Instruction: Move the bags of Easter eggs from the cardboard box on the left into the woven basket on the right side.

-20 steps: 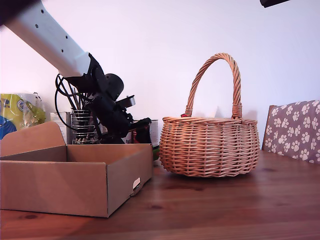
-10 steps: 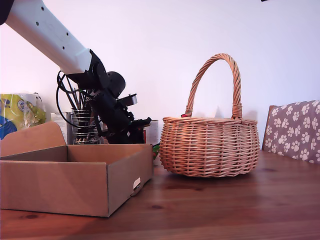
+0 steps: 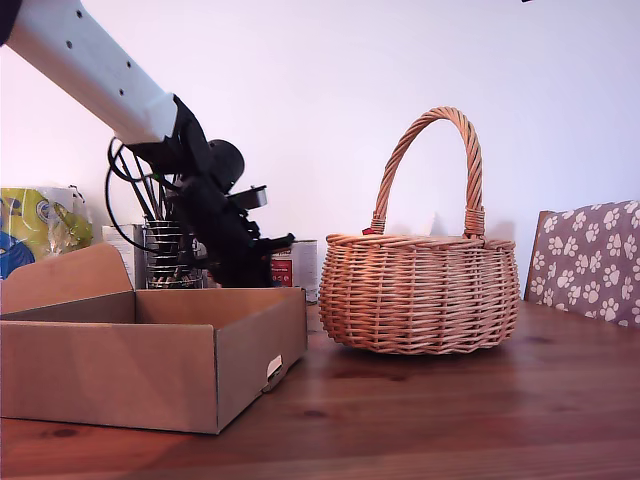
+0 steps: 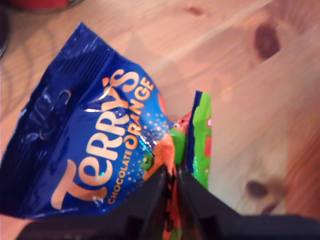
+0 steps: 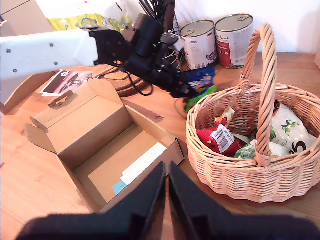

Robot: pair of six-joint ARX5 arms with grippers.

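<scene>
My first gripper (image 4: pixel 172 172) has its black jaws pressed together on the green and orange bottom edge of a small glossy blue bag of Easter eggs (image 4: pixel 95 150). The bag carries white "Terry's" lettering above orange "Chocolate Orange" wording, and its foil is creased and shiny. It still rests on the wooden table (image 4: pixel 250 75). In the second wrist view the same bag (image 5: pixel 201 80) sits at the tip of the white first arm (image 5: pixel 45 50), in the gap between the shallow brown cardboard box (image 5: pixel 100 135) and the round tan woven basket (image 5: pixel 250 175) with its arched handle. The box floor shows only a white and blue label. The basket holds a red packet (image 5: pixel 217 140) and white wrapped items. My second gripper (image 5: pixel 166 190) hovers high over the box edge, its dark jaws nearly closed on nothing.
</scene>
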